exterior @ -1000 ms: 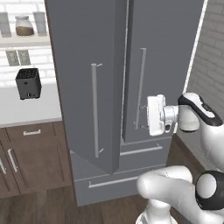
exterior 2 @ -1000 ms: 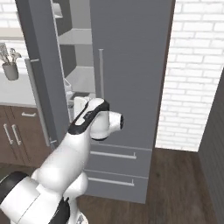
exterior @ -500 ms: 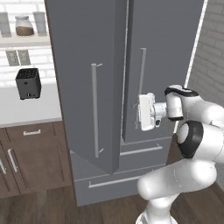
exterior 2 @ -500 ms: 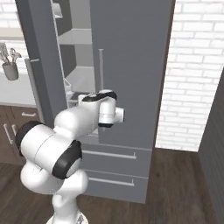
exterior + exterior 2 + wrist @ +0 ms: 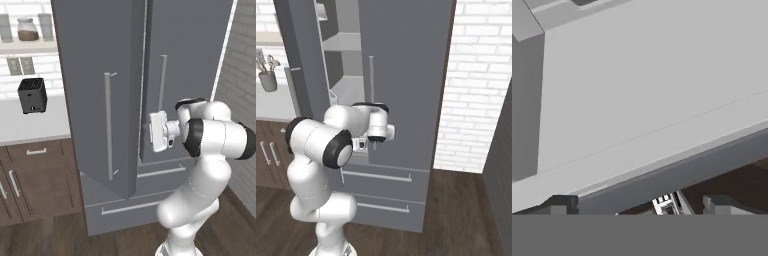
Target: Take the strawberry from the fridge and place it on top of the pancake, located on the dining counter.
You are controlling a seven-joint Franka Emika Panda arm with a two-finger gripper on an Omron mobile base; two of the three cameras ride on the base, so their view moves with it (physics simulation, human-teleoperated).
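The fridge (image 5: 190, 50) is tall and grey, with its left door (image 5: 95, 90) swung partly out and the right door shut. Grey shelves (image 5: 343, 42) show inside through the gap. My gripper (image 5: 146, 134) is level with the handles and points into that gap from the right. In the right base view the gripper (image 5: 359, 145) sits just under the lowest open shelf. In the hand view the gripper (image 5: 637, 205) is open, tips wide apart, nothing between them, facing a slanted grey fridge panel (image 5: 637, 75). The strawberry is hidden. The pancake and dining counter are out of view.
A black toaster (image 5: 32, 95) stands on the pale counter (image 5: 30, 127) above brown cabinets (image 5: 35, 185) left of the fridge. A utensil holder (image 5: 268, 80) sits on that counter. White brick wall (image 5: 476, 75) is to the right. Two fridge drawers (image 5: 381, 180) are shut below.
The arm has folded and the hand has moved left, from in front of the right door to the gap between the doors. The gripper stays open.
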